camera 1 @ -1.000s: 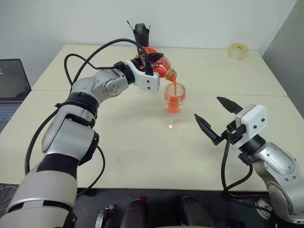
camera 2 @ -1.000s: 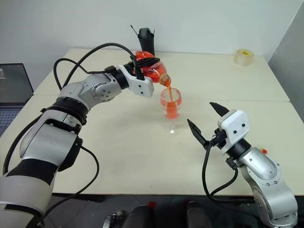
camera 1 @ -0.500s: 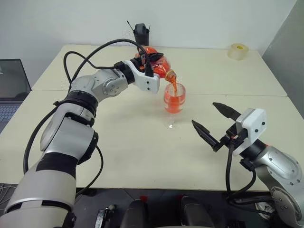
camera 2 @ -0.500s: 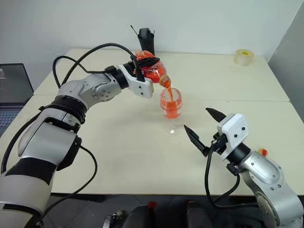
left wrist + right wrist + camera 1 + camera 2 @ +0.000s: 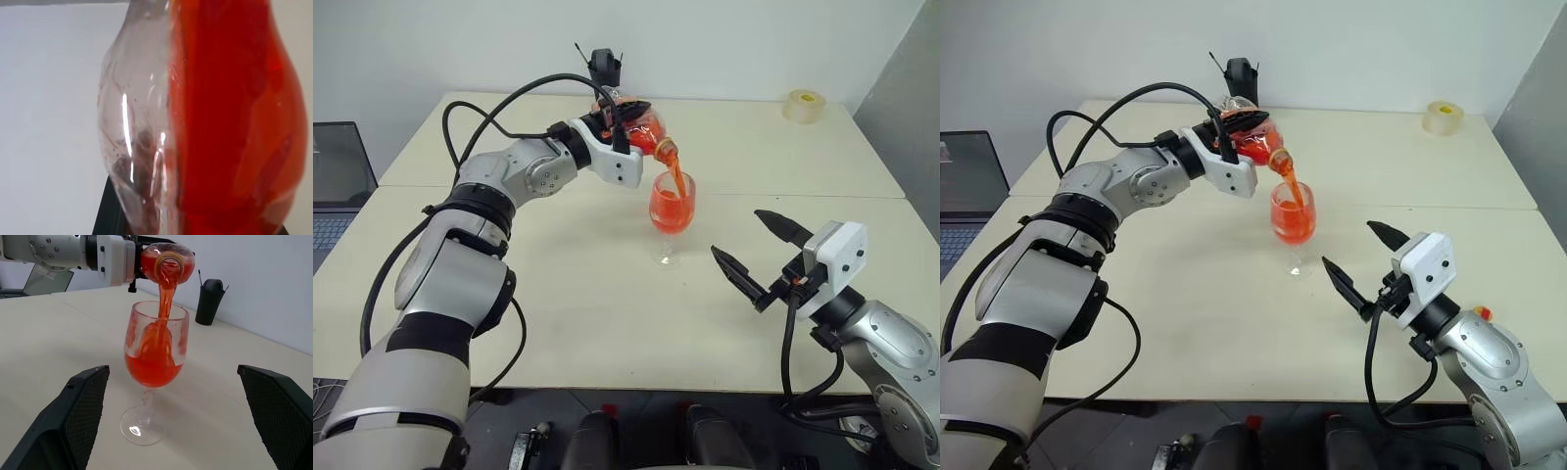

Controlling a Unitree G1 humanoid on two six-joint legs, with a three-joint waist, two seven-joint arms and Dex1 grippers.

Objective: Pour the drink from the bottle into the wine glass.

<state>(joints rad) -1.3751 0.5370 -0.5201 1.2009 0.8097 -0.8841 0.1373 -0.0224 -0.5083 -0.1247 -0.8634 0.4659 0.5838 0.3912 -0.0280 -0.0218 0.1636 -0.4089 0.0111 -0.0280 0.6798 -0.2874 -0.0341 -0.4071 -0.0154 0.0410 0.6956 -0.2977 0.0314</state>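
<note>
Item: pour in progress, mid-table.

Left gripper point(image 5: 628, 125): clamped shut on the bottle point(image 5: 644, 135), held tipped with its mouth just above the rim of the wine glass point(image 5: 671, 217). The drink point(image 5: 152, 363) fell in a thin stream into the bowl, which stood roughly half full on the table point(image 5: 558, 294).

Right gripper point(image 5: 751, 253): fingers spread wide, holding nothing, waiting near and to the right of the glass, apart from it.

Handling note: the mouth was best kept centred over the bowl, the tilt eased back as the level climbed, and the bottle kept off the rim, since the thin stem would likely tip easily.

Change against the earlier frame: the level in the glass stood higher; the bottle was tipped slightly further.
</note>
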